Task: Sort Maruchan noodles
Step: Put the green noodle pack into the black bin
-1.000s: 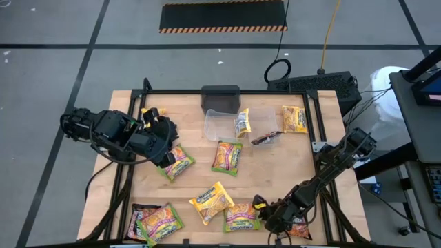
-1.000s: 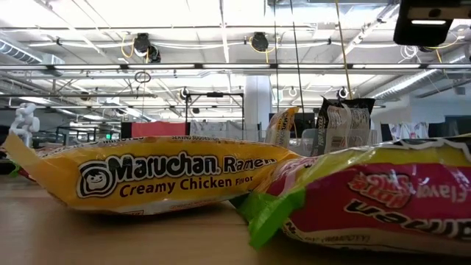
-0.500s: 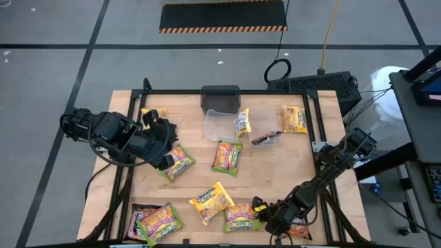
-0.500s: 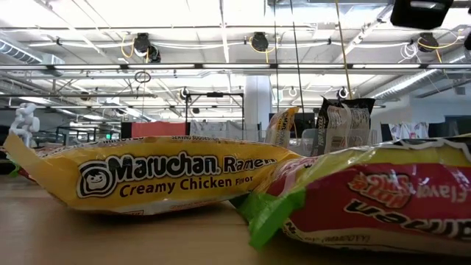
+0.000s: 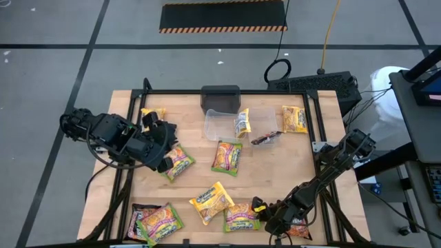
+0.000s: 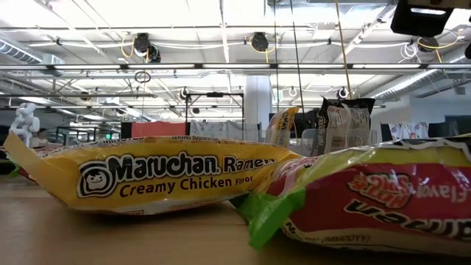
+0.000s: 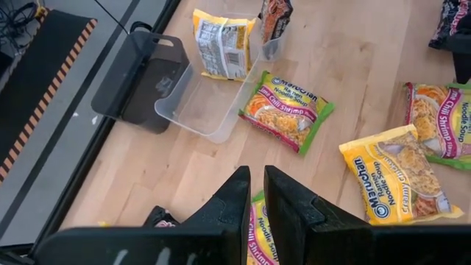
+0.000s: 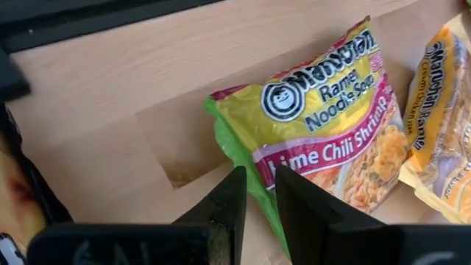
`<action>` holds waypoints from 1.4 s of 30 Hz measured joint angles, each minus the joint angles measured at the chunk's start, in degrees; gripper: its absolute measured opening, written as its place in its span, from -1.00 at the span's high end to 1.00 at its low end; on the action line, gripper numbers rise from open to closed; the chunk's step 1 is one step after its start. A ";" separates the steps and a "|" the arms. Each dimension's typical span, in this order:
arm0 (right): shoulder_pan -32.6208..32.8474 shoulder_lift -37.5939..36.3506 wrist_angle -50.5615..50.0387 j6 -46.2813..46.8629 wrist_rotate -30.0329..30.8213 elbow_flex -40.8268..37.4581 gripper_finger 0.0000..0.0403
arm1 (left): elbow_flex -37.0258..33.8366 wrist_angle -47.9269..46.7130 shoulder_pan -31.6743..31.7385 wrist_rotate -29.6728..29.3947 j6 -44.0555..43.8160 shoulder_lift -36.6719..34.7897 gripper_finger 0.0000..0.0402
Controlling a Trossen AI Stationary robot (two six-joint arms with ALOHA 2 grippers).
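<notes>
Clear tub (image 5: 219,124) beside dark box (image 5: 220,96)
</notes>
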 joint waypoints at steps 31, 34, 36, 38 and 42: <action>0.41 3.28 3.84 -0.60 0.32 0.00 0.65 | 0.00 0.00 0.04 0.00 -0.99 0.00 0.76; 0.24 4.24 5.03 -0.66 1.54 0.00 0.65 | 0.00 0.00 0.04 0.00 -0.99 0.00 0.76; 0.18 5.24 6.68 -1.34 1.74 0.00 0.65 | 0.00 0.00 0.04 0.00 -0.99 0.00 0.76; 0.20 5.93 7.35 -2.63 1.79 0.02 0.65 | 0.00 0.00 0.04 0.00 -0.99 0.00 0.76; 0.20 6.70 8.10 -2.07 1.75 0.04 0.65 | 0.00 0.00 0.04 0.00 -0.98 0.00 0.76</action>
